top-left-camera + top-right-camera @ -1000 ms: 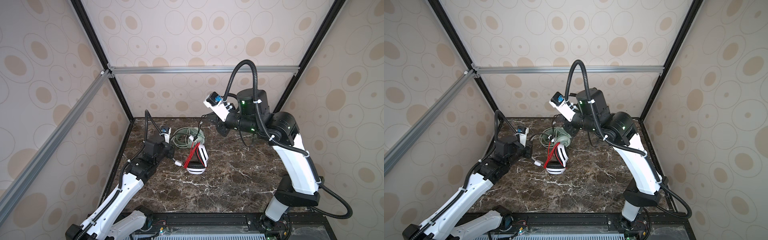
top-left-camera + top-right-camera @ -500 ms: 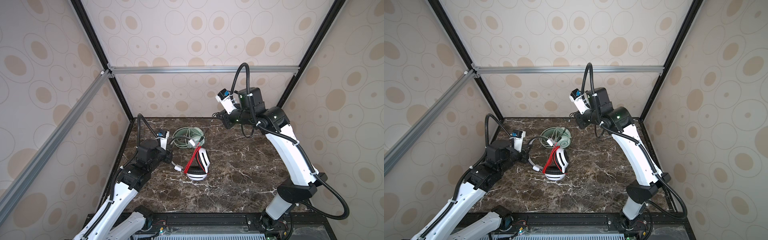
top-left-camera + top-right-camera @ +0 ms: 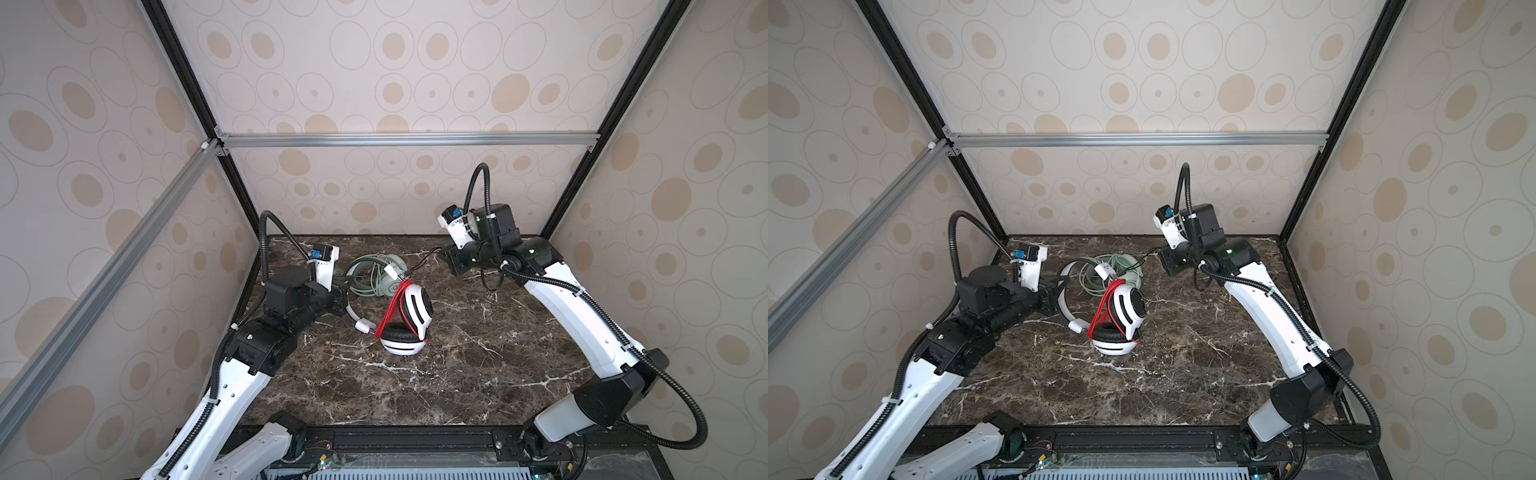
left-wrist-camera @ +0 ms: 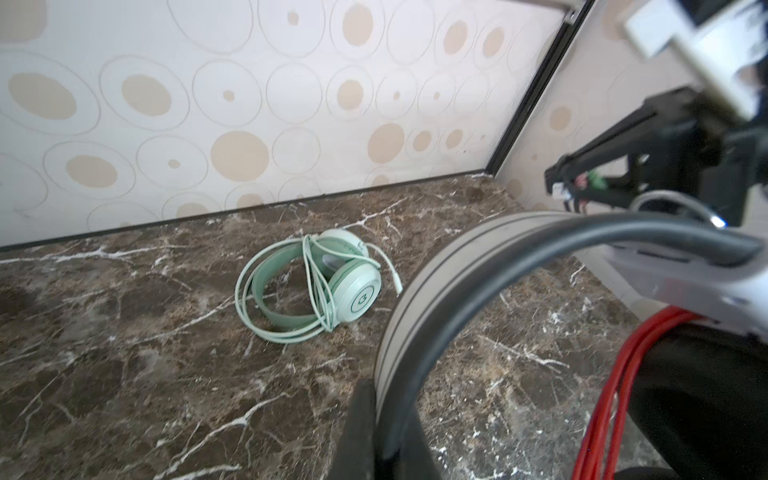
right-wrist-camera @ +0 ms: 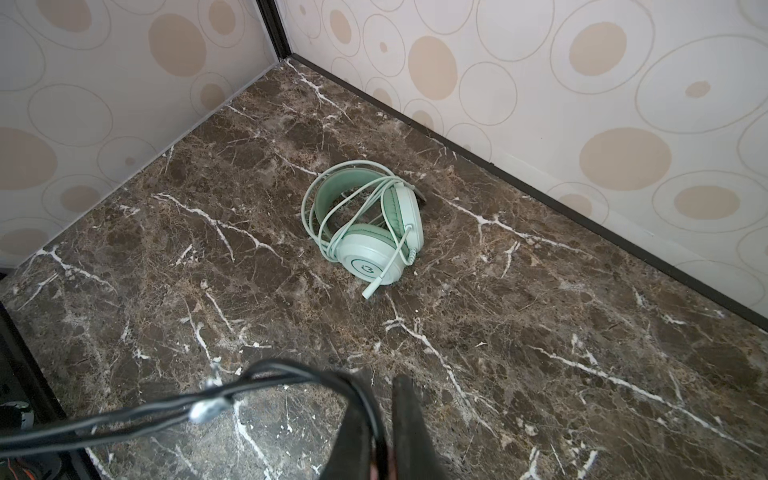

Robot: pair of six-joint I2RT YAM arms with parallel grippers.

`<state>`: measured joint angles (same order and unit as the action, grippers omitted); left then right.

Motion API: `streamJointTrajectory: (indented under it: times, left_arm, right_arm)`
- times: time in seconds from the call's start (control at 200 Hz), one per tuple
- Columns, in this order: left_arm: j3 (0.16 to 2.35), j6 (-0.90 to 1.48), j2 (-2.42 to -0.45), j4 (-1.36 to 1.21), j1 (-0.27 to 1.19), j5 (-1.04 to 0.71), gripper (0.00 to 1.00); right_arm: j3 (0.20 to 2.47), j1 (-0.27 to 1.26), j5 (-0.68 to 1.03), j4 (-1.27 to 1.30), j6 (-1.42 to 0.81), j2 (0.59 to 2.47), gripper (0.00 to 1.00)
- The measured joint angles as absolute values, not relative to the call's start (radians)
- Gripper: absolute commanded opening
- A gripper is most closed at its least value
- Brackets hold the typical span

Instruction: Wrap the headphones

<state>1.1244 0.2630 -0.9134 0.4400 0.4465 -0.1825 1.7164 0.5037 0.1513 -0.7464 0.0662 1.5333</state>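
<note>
Near the back edge of the marble table (image 3: pixel 478 374), somewhat toward its left side, the mint-green headphones (image 3: pixel 376 278) lie flat with their pale cable (image 5: pixel 372 289) looped over the band and ear cups. Just in front of them, close to the table's middle, the white-and-black headphones (image 3: pixel 415 316) hang from the left gripper just above the surface, with one ear cup higher than the other. The red cable (image 3: pixel 390 316) runs in several strands around both cups. From the left side, the left gripper (image 3: pixel 338 297) has its fingers clamped on the grey headband (image 4: pixel 436 282), which arches between gripper and cups. Over the back right part of the table the right gripper (image 3: pixel 444 255) hangs above the surface, its fingers (image 5: pixel 405 415) drawn almost together on a thin dark cable (image 3: pixel 424 259). That cable leads to a small white box (image 3: pixel 390 272) by the red strands, and a silver plug (image 5: pixel 210 409) shows along it in the right wrist view.
</note>
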Motion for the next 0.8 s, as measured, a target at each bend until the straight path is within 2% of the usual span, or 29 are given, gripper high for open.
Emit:
streamJointTrajectory:
  times: [0.3,0.8]
  left_arm:
    - [1.264,0.311,-0.961,0.436,0.447,-0.200,0.00]
    - [1.456,0.516,-1.059,0.421,0.447,-0.195,0.00]
  right_arm:
    - [1.538,0.504,0.184,-0.589,0.037,1.434,0.00]
    - [1.216,0.504,0.421,-0.174,-0.043,1.222,0.00]
